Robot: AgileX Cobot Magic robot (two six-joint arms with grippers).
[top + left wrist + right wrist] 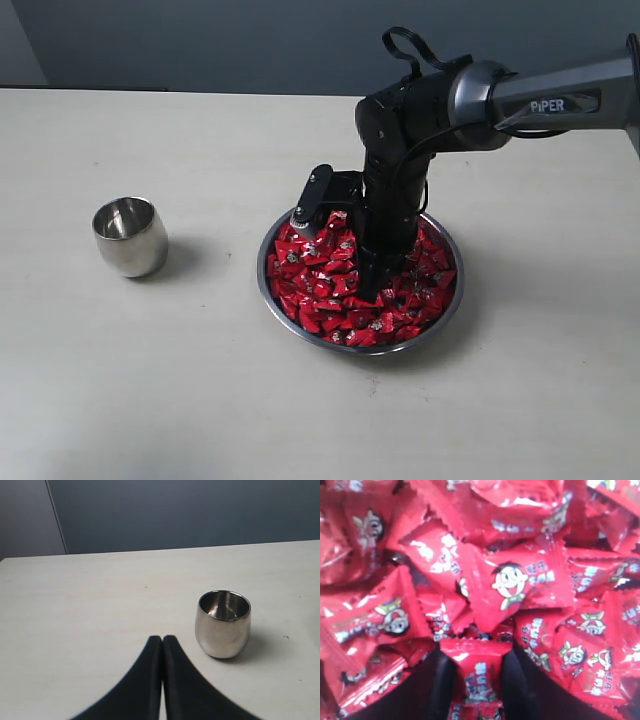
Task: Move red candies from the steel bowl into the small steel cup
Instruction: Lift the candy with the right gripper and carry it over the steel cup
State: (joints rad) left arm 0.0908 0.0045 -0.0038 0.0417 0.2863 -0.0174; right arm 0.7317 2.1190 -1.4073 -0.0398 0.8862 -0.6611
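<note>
The tabletop (150,400) is bare apart from the task's two vessels, and only its far edge shows. Both vessels sit well in from that edge, so nothing is at risk of going over.

The right arm (560,100) comes in from the right side and drops steeply into the steel bowl (262,285). The bowl is heaped with red candies (320,290) almost to its thin rim. The small steel cup (130,237) stands upright and looks empty, well apart from the bowl toward the left side, with open tabletop between them.

The right hand (375,290) is pushed down into the pile. Its fingers (437,690) stand at a narrow gap with one candy (476,672) lying between them. I cannot tell whether they already pinch it.

I judge the step to be picking a candy. It would go best by squeezing the body of that candy rather than a wrapper tail. The lift should be straight up until clear of the rim, so neighbouring candies are not dragged out.

The left hand (162,680) hangs with its fingers pressed together, holding nothing, well short of the cup. The carry should come over the cup's mouth from above and keep away from it
</note>
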